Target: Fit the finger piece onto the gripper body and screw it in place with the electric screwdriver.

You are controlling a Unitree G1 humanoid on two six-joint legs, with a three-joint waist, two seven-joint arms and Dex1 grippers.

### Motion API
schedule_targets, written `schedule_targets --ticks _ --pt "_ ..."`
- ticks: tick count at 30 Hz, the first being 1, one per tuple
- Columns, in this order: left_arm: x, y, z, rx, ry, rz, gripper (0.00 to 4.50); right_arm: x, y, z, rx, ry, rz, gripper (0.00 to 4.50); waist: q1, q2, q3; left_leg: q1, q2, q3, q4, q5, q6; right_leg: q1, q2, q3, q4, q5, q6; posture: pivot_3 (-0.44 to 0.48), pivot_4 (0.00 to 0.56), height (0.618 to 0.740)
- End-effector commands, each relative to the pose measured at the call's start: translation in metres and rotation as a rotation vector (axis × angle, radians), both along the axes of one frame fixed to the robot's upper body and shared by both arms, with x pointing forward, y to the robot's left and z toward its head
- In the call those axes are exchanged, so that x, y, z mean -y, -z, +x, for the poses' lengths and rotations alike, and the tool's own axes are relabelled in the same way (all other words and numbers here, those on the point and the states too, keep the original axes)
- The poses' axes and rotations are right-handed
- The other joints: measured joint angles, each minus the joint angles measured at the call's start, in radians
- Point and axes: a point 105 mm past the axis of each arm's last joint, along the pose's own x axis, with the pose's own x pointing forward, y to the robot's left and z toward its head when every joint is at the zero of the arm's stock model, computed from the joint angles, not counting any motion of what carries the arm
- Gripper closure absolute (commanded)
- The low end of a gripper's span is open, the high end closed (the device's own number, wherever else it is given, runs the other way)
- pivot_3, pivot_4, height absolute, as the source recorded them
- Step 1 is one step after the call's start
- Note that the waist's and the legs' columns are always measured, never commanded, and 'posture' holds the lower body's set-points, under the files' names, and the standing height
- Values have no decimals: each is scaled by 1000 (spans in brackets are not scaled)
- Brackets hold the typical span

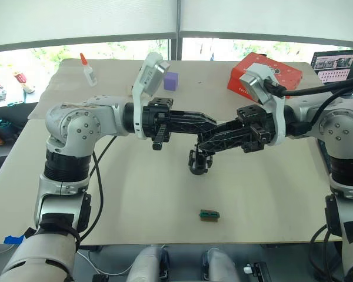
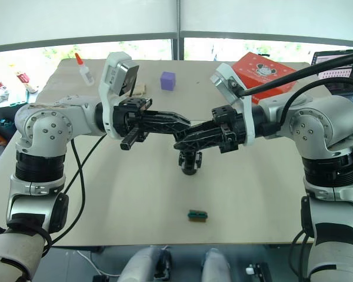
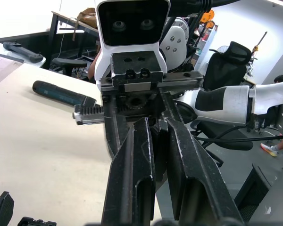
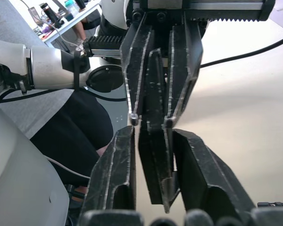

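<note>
Finger piece point(image 4: 155, 117): slim black wedge between both grippers' tips above the table's point(image 1: 270, 200) middle; the right wrist view shows it reaching from one gripper into the other.
Left gripper point(image 1: 210, 124): fingers nearly closed on the piece.
Right gripper point(image 1: 203, 144): fingers narrowly parted, flanking it.
Gripper body point(image 1: 199, 161): standing on the table just below the meeting tips.
Electric screwdriver point(image 3: 59, 92): lying on the table, seen in the left wrist view.
Green block point(image 1: 209, 215): near the front edge.
</note>
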Motion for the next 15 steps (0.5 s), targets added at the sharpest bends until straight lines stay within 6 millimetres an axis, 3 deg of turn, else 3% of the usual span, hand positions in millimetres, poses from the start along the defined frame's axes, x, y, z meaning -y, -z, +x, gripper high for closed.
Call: schedule_targets --ticks 1,15 --pt "-1 -4 -8 56 22 12 4500 1 -17 -5 78 -33 35 2934 -1 0 0 0 0 0 0 0 0 0 0 0 0 0 0 0 150 740" --pt "-2 -6 -6 56 8 -5 4500 0 -16 -7 96 -62 31 2934 1 0 0 0 0 0 0 0 0 0 0 0 0 0 0 0 150 740"
